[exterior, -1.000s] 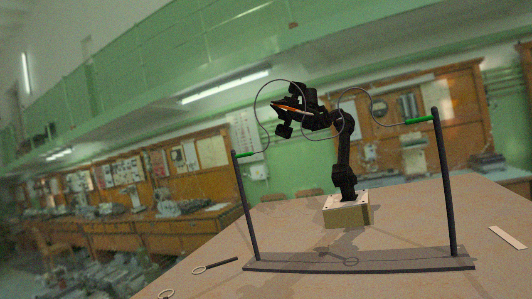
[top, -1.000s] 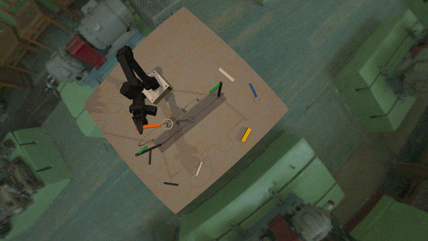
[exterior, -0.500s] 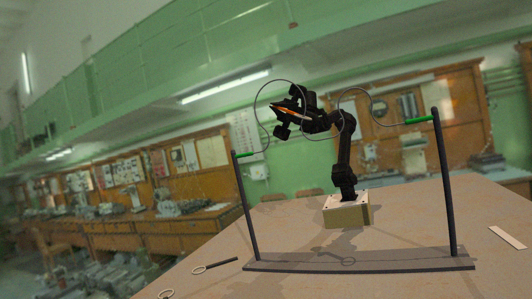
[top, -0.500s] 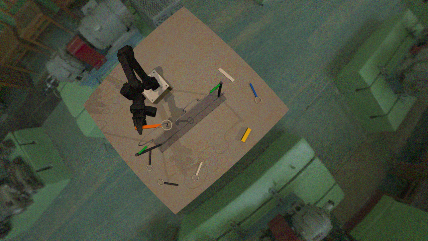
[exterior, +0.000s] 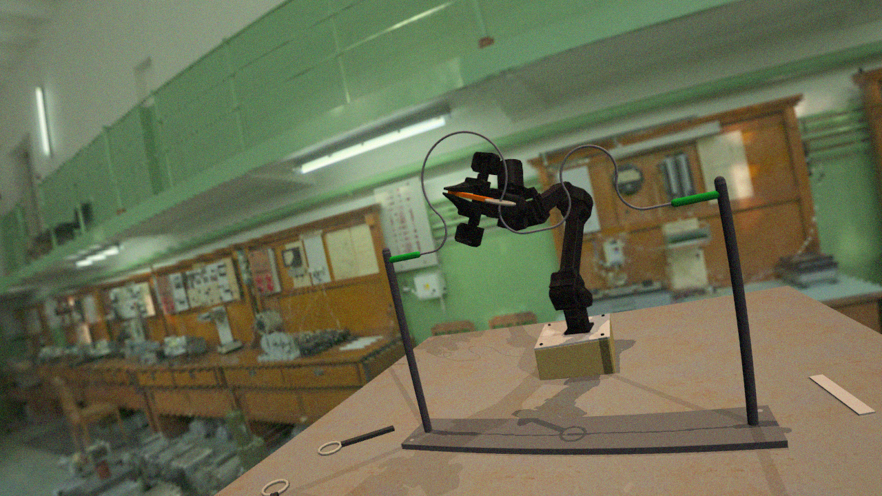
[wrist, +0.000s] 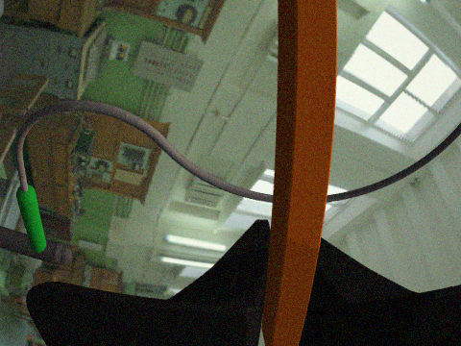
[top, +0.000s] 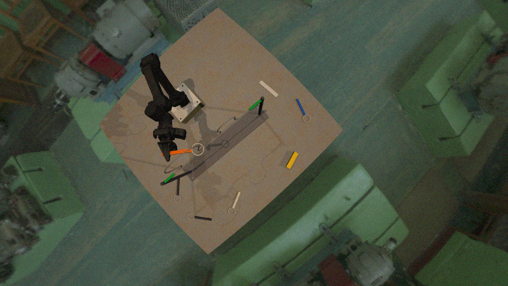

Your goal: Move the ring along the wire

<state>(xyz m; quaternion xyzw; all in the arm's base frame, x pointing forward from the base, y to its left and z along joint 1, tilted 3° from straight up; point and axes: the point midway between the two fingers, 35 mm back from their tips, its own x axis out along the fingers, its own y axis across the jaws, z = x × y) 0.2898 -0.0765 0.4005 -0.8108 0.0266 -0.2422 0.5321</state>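
My gripper is shut on the orange handle, high above the table. The pale ring looks nearly edge-on in the exterior view. It appears to be around the grey wire, on the inner side of the tall left loop; its exact clearance cannot be told. One green part joins the left post; the other green part joins the right post. The ring is out of the wrist view.
The robot's base box stands behind the dark base plate. On the table lie a blue-handled ring, a white-handled ring, two black-handled rings, a white strip and a yellow block.
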